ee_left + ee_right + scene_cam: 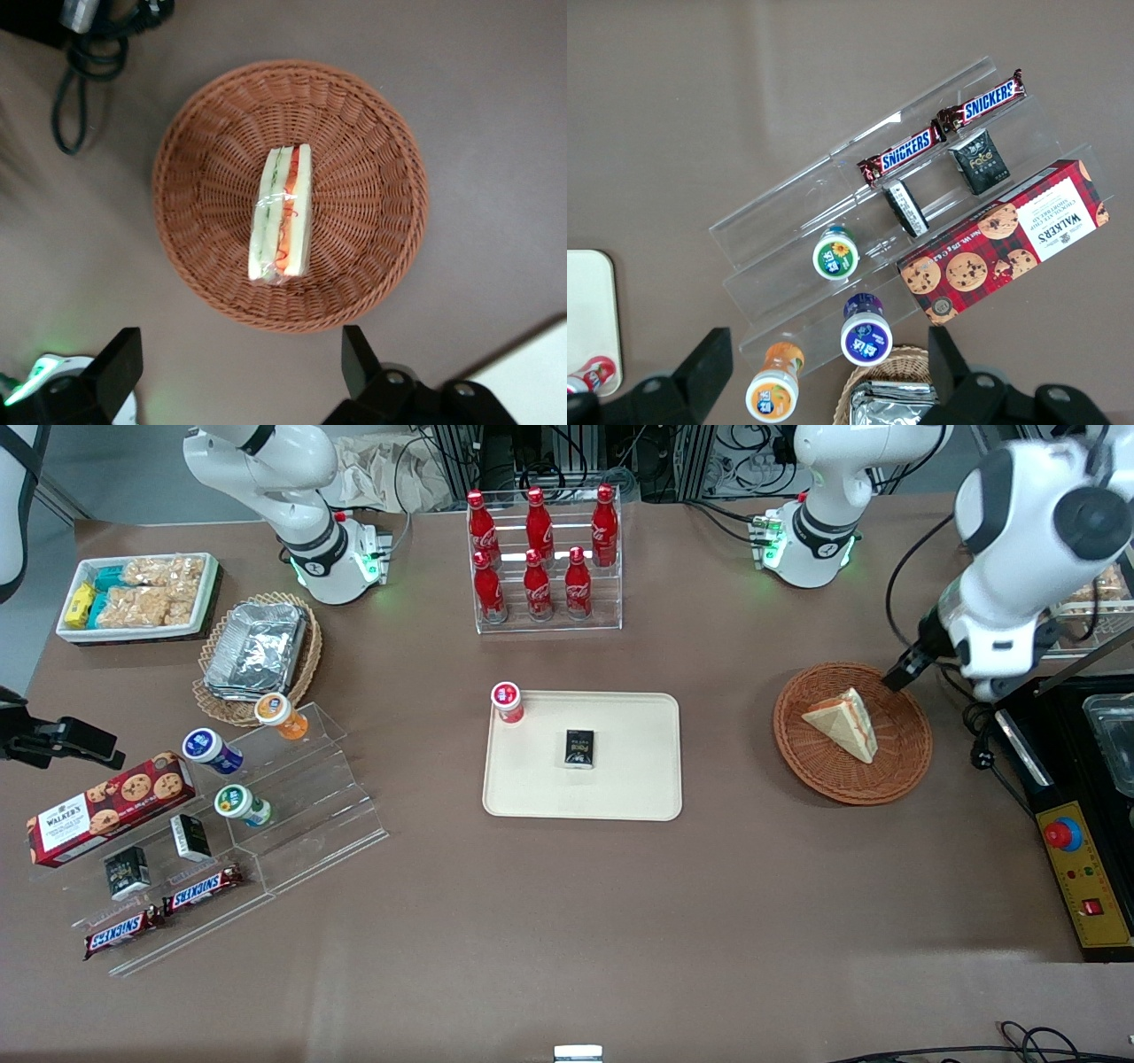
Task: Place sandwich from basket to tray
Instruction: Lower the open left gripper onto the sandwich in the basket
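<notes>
Reddish-brown wicker forms the round basket (852, 732), which sits on the brown table (567, 921) toward the working arm's end. The sandwich (844, 722), a plastic-wrapped wedge of white bread, lies inside it near the middle, resting on the weave with its red, orange and green filling edge turned upward in the wrist view (282, 213). The left arm's gripper (241, 367) hangs above the basket (289, 195), clear of the sandwich, with its two dark fingers (118, 363) spread wide apart and nothing between them. The cream tray (582, 797) lies at the table's centre, well apart from the basket, carrying a small dark box (579, 748) near its middle and a red-lidded cup (507, 701) at its corner farthest from the front camera, toward the parked arm's end.
</notes>
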Controlling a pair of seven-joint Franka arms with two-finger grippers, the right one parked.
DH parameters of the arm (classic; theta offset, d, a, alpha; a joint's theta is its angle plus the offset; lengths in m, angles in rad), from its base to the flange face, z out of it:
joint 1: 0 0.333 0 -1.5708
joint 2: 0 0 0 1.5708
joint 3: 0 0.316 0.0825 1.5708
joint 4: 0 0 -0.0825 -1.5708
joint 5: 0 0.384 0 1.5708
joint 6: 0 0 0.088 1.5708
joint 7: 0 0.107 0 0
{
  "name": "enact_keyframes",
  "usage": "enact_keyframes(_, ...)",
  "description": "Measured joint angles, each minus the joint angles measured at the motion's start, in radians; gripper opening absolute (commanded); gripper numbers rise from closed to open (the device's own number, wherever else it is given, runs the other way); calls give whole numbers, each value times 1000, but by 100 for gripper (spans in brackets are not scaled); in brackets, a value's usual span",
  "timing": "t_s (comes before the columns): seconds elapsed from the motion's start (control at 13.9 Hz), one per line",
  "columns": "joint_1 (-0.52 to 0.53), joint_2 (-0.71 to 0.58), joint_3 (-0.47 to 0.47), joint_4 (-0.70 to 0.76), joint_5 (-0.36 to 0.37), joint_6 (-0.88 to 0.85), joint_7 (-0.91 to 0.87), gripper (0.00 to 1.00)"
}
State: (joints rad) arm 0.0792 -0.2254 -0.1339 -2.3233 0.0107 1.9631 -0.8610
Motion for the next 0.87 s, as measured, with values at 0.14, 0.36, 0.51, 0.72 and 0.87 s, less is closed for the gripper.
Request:
enact_keyframes(0.14, 0, 56, 0, -59, 0, 95, -29, 100)
enact_keyframes(0.36, 0, 107, 0, -168, 0, 258, -39, 100)
enact_keyframes(0.51, 0, 136, 0, -234, 0, 356, -42, 100)
enact_keyframes(0.72, 19, 184, 0, -280, 0, 468, -52, 100)
enact_keyframes(0.87, 45, 230, 1, -295, 0, 546, -52, 78)
